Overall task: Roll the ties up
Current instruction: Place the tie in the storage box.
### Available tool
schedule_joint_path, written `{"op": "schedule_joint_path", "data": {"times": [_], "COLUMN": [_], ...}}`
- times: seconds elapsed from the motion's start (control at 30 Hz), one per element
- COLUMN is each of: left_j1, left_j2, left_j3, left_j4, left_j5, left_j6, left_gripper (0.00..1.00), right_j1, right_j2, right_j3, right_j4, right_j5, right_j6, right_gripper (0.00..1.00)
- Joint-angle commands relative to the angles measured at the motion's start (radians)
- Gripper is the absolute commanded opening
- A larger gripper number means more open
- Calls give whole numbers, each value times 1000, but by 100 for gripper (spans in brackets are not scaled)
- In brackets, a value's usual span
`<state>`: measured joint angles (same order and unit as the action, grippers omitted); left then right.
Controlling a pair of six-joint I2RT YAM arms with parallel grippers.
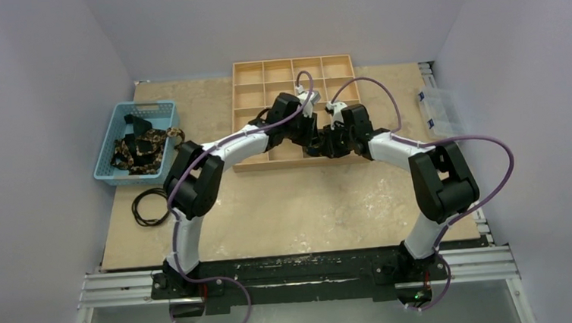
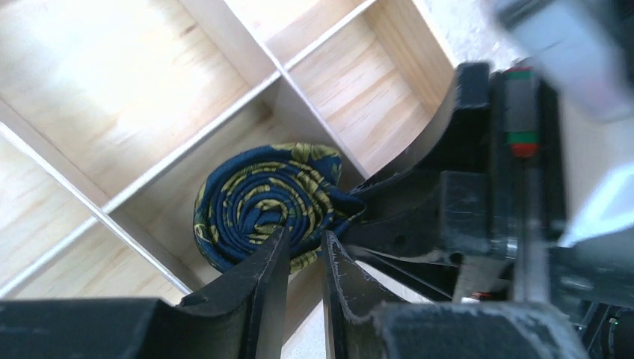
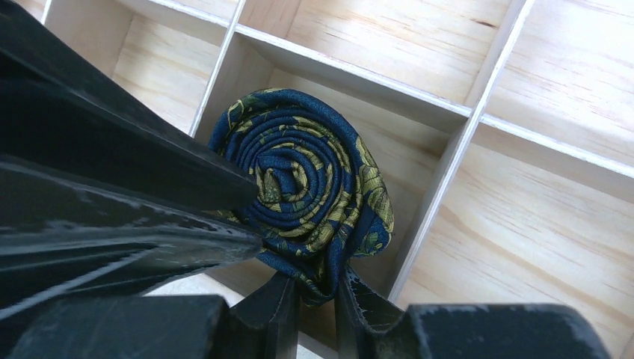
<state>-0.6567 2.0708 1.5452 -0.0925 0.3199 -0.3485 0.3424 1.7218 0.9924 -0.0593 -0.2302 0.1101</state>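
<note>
A rolled tie (image 2: 258, 198), navy with yellow-gold print, stands on edge in a front compartment of the wooden tray (image 1: 291, 60). My left gripper (image 2: 306, 236) is just above the roll, part open and empty. One of its fingers (image 3: 161, 176) reaches across to the coil's centre. My right gripper (image 3: 320, 278) is shut on the loose fold at the bottom edge of the same rolled tie (image 3: 314, 187). In the top view both grippers meet over the tray's front row, left gripper (image 1: 312, 131) against right gripper (image 1: 327, 140), and they hide the roll. More ties (image 1: 142, 150) lie heaped in the blue basket (image 1: 144, 105).
The tray's dividers (image 3: 441, 183) stand close around the roll. A thin black cable loop (image 1: 149, 207) lies on the table in front of the basket. A clear plastic box (image 1: 436, 109) sits at the table's right edge.
</note>
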Motion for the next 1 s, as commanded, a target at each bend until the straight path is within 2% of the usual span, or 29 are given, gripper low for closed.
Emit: {"op": "schedule_joint_path", "data": {"times": [0.0,0.1,0.17,0.5,0.63,0.7,0.8,0.87,0.97], "left_j1": [-12,-18,-18,-17,-16,-14,-11,-9,-4], "left_j2": [33,41,46,79,82,68,25,-12,-76], "left_j3": [10,1,-4,10,11,6,-1,-8,-32], "left_j4": [-50,-84,-96,-128,-131,-128,-118,-108,-83], "left_j5": [-23,-51,-70,-79,-72,-73,-71,-66,-81], "left_j6": [14,22,22,16,17,20,31,39,39], "left_gripper": [21,20,20,19,19,20,27,30,31], "right_j1": [1,1,1,1,1,1,-2,-15,-41], "right_j2": [12,10,11,-63,-103,-129,-176,-198,-175], "right_j3": [8,29,45,94,115,124,132,139,184], "right_j4": [-60,-79,-94,-165,-189,-194,-181,-154,-135], "right_j5": [72,73,64,49,36,38,47,62,78], "right_j6": [-15,-15,-13,2,18,32,71,108,161], "right_gripper": [19,23,30,45,47,49,55,54,39]}}
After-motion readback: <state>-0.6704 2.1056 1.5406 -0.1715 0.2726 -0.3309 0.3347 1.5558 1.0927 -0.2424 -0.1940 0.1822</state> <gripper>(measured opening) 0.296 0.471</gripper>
